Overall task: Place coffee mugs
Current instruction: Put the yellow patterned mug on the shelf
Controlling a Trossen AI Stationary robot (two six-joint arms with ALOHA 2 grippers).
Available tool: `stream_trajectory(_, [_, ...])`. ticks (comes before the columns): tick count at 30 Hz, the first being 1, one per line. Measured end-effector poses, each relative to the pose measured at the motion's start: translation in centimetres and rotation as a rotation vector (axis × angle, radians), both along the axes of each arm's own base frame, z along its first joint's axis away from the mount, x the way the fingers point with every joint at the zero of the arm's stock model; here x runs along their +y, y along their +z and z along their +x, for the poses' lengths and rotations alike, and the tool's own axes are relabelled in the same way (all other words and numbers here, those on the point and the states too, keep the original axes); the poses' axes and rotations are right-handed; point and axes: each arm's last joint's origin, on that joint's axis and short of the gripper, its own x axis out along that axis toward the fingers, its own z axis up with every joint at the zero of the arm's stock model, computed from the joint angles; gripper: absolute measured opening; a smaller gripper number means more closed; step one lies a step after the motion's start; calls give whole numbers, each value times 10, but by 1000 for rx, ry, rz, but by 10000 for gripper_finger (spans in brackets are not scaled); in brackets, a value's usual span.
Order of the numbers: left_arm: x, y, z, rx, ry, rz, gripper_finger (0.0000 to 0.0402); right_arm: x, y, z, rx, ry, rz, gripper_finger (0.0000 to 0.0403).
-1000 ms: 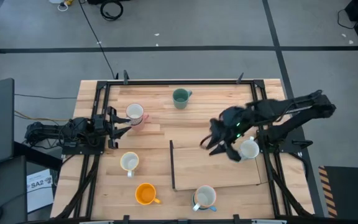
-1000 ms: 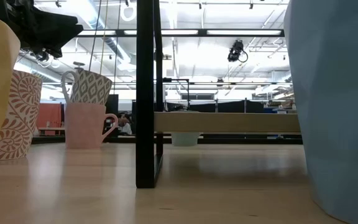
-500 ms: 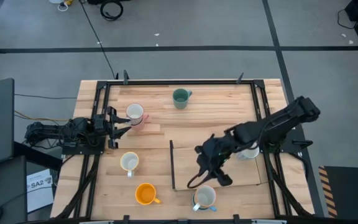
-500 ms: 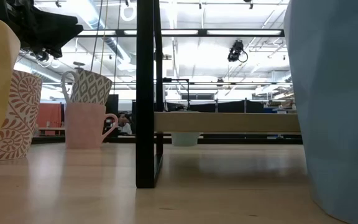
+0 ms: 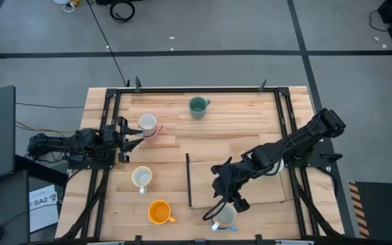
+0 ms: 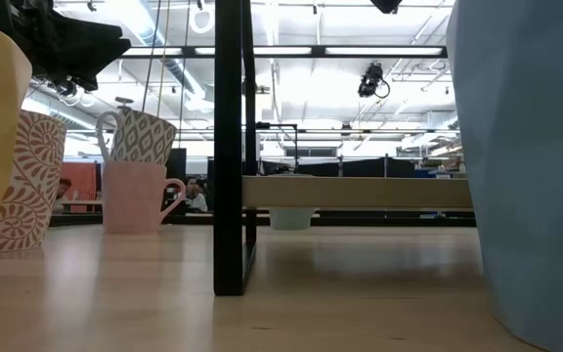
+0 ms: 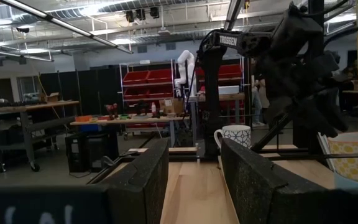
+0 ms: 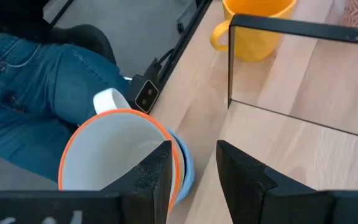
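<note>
Right gripper point(image 5: 224, 202): moved from beside white mug point(image 5: 272, 165) to just over blue mug point(image 5: 224, 216), fingers parted, holding nothing. Blue mug: upright, beside black frame point(image 5: 188, 180), handle toward table edge. Left gripper point(image 5: 133, 134): open, empty, beside pink mug point(image 5: 148, 125).

A white sheet point(image 5: 44, 202) on the floor beside the table's point(image 5: 169, 180) left edge carries print that seems to read "SA2". The other arm point(image 7: 229, 41) bears a white brand label, too small to read.

Even overhead light, bright ceiling strips, soft shadows, near mugs point(image 6: 531, 156) blurred.
</note>
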Motion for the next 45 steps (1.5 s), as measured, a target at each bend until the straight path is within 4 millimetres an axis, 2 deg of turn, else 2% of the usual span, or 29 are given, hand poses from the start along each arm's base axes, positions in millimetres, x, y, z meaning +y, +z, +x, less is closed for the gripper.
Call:
stream_trajectory(11, [0,0,0,1,0,0,155,9,-2,-4,11,27,-6,131])
stream_trajectory(25, [0,-1,0,9,0,1,155,8,-21,-7,48,7,-54,131])
stream_trajectory(45, [0,-1,0,12,0,1,155,10,-19,-6,35,30,-21,131])
